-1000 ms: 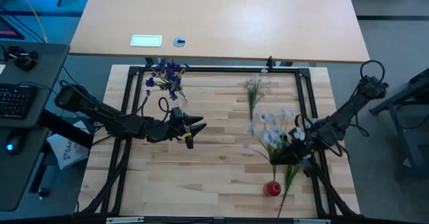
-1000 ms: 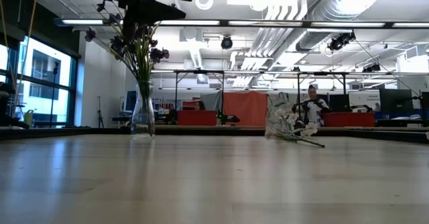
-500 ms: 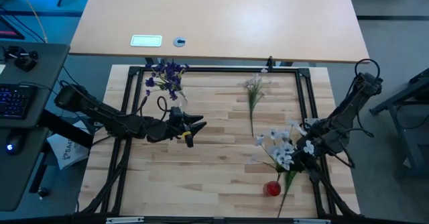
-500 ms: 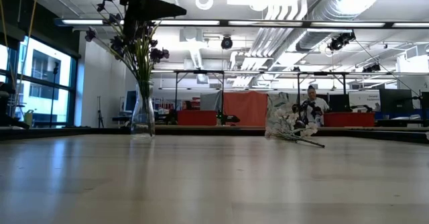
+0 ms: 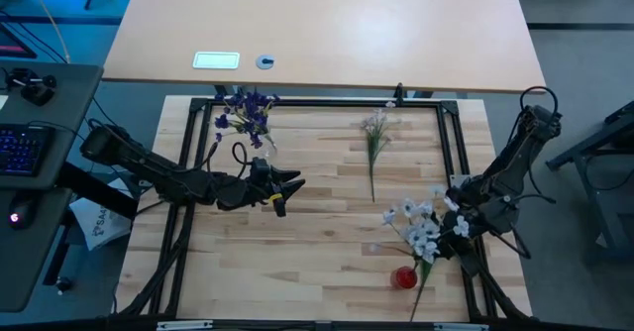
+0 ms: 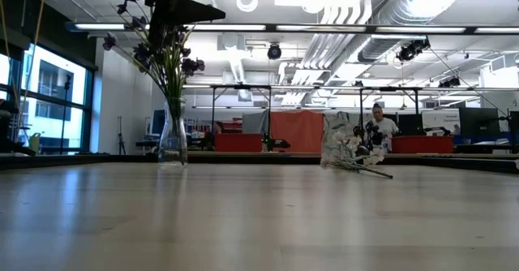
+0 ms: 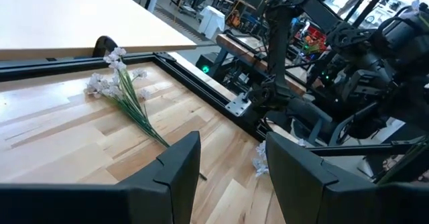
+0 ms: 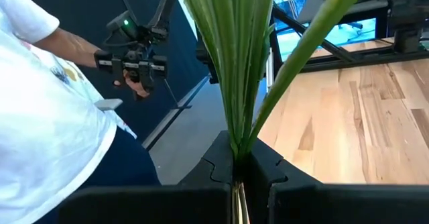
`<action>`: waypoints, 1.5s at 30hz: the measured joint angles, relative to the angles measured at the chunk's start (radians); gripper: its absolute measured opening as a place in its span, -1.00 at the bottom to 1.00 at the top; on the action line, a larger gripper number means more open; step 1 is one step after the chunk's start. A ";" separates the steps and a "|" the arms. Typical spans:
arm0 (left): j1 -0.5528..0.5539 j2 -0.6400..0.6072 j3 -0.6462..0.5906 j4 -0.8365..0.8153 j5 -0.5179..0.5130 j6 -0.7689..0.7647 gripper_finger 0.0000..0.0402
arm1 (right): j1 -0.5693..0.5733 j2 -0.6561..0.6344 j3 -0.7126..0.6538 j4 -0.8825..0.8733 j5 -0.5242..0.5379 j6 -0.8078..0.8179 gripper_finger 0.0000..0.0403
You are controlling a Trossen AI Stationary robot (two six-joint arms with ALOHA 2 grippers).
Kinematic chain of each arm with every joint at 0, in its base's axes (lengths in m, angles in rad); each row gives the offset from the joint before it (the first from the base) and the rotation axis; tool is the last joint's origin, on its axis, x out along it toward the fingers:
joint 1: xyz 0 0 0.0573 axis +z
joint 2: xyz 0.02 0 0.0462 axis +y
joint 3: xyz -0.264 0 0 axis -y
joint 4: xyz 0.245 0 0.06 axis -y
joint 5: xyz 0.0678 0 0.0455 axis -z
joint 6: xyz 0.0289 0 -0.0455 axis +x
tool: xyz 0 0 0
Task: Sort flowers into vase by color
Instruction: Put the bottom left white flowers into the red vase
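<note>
Now the right gripper (image 5: 458, 224) has swung the white bunch (image 5: 420, 230) nearer the table's front right corner than a second ago, when the blooms sat higher and blurred; they read sharp now. Its fingers (image 8: 265, 167) are clamped narrow on the green stems (image 8: 238, 63), blooms fanning out just left of the gripper, and the red vase (image 5: 402, 278) sits just below them. The left gripper (image 5: 282, 194) has not budged, jaws part open with nothing between them. Ahead of it, well apart, lies a lone white spray (image 5: 374, 138) on the wooden table (image 5: 317, 252); the purple flowers (image 5: 246, 115) stand in the glass vase (image 6: 172, 144) beyond and beside it. The right wrist view shows a person's hand (image 8: 137, 83) gripping a controller. The white blooms are cut off there, and the low view misses the held bunch entirely.
</note>
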 joint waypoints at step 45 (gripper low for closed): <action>0.003 0.000 0.001 -0.008 -0.018 -0.054 -0.21 | -0.016 0.114 -0.201 0.425 0.035 0.001 -0.97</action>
